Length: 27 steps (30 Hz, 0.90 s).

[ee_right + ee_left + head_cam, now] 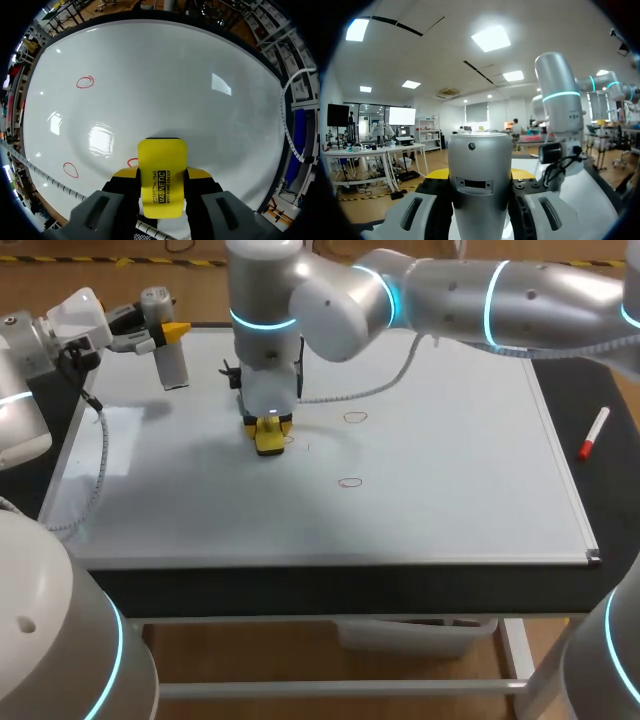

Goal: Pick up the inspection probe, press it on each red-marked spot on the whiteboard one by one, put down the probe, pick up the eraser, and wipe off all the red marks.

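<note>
The grey cylindrical probe (174,365) hangs upright over the whiteboard's (450,470) far left corner, with my left gripper (168,335) shut on it. In the left wrist view the probe (480,185) fills the gap between the fingers of the left gripper (480,175). My right arm reaches across to the board's middle. Its gripper (270,428) is shut on the yellow eraser (270,440), which rests flat on the board. From the right wrist the eraser (161,172) sits in the right gripper (161,175), its edge touching one red mark (132,162). Two more red ovals (355,418) (349,482) lie to the right of it.
A red-capped marker (594,433) lies on the black table beyond the board's right edge. A white cable (100,455) from the left arm hangs over the board's left side.
</note>
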### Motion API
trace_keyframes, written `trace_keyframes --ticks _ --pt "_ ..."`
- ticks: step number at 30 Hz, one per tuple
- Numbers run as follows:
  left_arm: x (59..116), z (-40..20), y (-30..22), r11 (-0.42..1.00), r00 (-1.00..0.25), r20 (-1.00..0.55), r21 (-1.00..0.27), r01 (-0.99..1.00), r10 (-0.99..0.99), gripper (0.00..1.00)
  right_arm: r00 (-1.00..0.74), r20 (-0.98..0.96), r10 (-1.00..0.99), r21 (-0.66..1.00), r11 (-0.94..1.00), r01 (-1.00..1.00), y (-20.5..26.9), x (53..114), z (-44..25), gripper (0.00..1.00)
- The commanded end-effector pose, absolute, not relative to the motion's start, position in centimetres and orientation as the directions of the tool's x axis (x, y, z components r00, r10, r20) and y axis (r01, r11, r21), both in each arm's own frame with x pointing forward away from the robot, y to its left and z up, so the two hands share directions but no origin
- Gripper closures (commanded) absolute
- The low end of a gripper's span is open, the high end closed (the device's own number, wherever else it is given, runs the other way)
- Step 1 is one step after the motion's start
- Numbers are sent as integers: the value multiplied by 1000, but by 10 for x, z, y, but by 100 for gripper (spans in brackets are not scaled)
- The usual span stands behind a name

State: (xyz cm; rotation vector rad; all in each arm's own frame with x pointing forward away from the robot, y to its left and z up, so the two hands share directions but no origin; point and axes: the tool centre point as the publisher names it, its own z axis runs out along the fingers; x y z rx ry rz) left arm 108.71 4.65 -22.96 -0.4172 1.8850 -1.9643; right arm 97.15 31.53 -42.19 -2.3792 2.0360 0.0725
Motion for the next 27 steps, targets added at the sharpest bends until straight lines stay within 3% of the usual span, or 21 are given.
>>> trace_keyframes --ticks 1,27 --pt "1087 -229 45 -23 -880 -53 -997 72 -473 100 159 -35 -987 28 -160 -987 317 975 -425 100" --pt "1087 -229 45 -23 -880 -53 -997 72 -473 100 51 -14 -999 16 -51 -999 269 966 -433 100"
